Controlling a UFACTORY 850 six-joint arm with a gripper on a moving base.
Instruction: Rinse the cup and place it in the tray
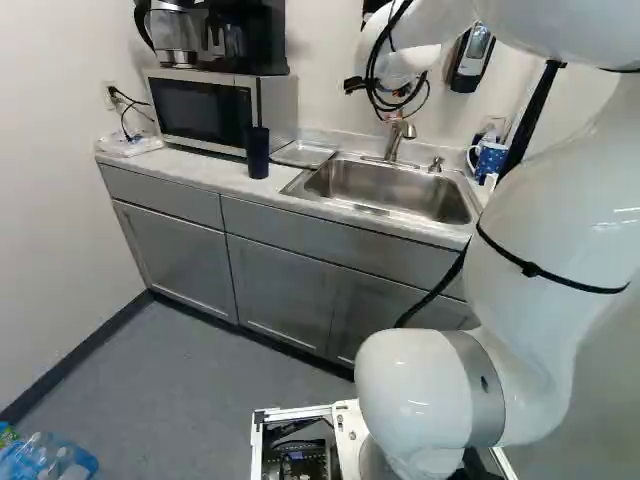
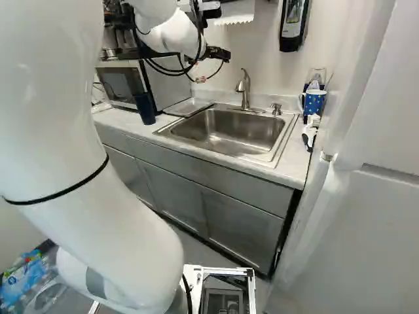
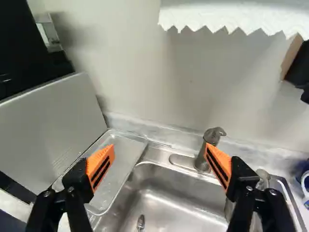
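Nearest the camera, rises as a bulky white arm (image 1: 550, 200), ringed by black straps, and reaches forward over the desk (image 1: 215, 179). Ends in a black end effector (image 2: 219, 53), hanging in the air ahead of the back wall. In the wrist view, shows the end effector (image 3: 159, 151) wide open, with orange pads (image 3: 101, 166) well apart. Down past the fingers, reveals the edge of a shallow tray (image 3: 116, 171) and part of a metal sink (image 2: 229, 131). Lies flat, this tray, between the microwave (image 1: 205, 110) and the basin, close to both. Stands upright on the desk as a dark blue cup (image 1: 257, 152), just in front of the microwave and near the tray. Beyond the sink's other side, appears as a patterned blue mug (image 2: 315, 102), handle towards the basin, with a brush (image 2: 310, 131) nearby. Cannot tell which of the two is meant for rinsing. Rises behind the basin as a faucet (image 2: 244, 89), with a soap dispenser (image 2: 275, 108) beside it. Sits on top of the microwave as a black coffee maker (image 1: 240, 40).
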